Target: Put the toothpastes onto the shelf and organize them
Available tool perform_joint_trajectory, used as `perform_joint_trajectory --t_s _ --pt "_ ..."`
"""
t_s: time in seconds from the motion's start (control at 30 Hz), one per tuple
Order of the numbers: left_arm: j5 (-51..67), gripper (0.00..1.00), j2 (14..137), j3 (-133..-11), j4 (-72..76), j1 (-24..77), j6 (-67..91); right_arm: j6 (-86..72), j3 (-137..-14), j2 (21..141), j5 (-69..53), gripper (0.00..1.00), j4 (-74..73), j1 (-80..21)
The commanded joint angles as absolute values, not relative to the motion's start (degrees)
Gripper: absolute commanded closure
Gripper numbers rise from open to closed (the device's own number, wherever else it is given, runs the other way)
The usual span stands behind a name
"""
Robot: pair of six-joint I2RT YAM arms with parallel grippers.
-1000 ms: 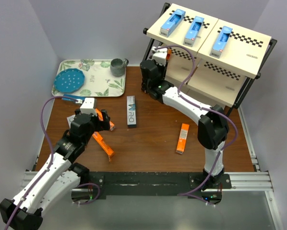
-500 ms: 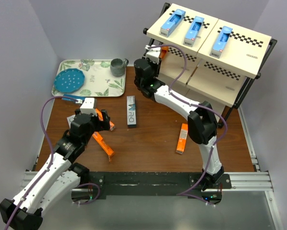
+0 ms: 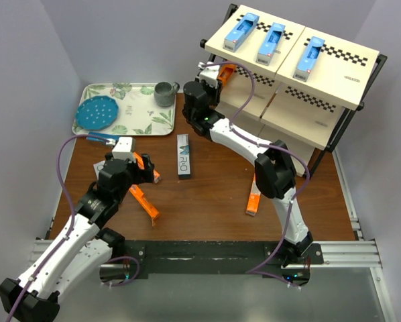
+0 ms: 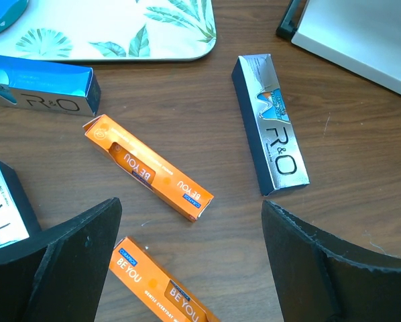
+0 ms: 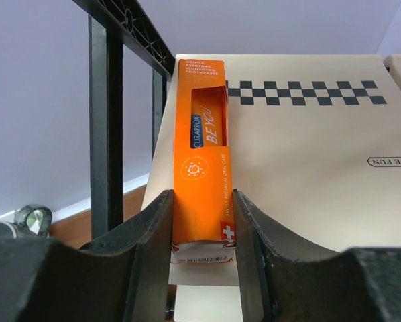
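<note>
Orange toothpaste [image 5: 202,134], clamped in right tool [image 5: 202,204], shifted left along shelf [image 5: 308,154].

Orange toothpaste box [image 5: 202,161]; cream shelf board [image 5: 308,188], black-white checkered strip [image 5: 301,92]; leaf-patterned tray [image 3: 141,115].

— What's printed on the orange carton [image 5: 202,181] at the left edge of the shelf board [image 5: 308,154]?
— "CURAPROX" and "BE YOU" in its window, and "SWISS PREMIUM ORAL CARE" lower down beside a small white cross on red. The board's own label, cut off at the right, reads "AVE FUN".
— And down on the table [image 4: 361,168]?
— The silver-faced carton [image 4: 271,127] says "R&O", and so does the blue carton [image 4: 39,90]. The middle orange carton [image 4: 147,176] and the near orange carton [image 4: 161,288] both read "BE YOU", each with a blue "CURAPROX" tag.
</note>
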State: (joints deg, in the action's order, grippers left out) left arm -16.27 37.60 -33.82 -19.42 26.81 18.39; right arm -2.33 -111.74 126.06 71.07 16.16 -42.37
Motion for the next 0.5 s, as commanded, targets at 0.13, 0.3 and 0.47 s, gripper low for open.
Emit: perform_joint_trajectory --t_s 0.13,0.3,0.47 --pt "-15.6 0.1 37.4 -34.3 -18.4 27.2 18.0 -1.9 -116.1 127.7 75.9 0.6 18.0 -42.6" --pt "-15.6 0.1 37.3 -34.3 -18.5 27.2 18.0 -1.6 -117.9 128.6 76.8 0.59 17.7 -42.7" --pt "-15.6 0.1 37.3 -34.4 -18.5 27.2 18.0 -1.5 -118.4 128.1 75.6 0.47 17.4 -43.2"
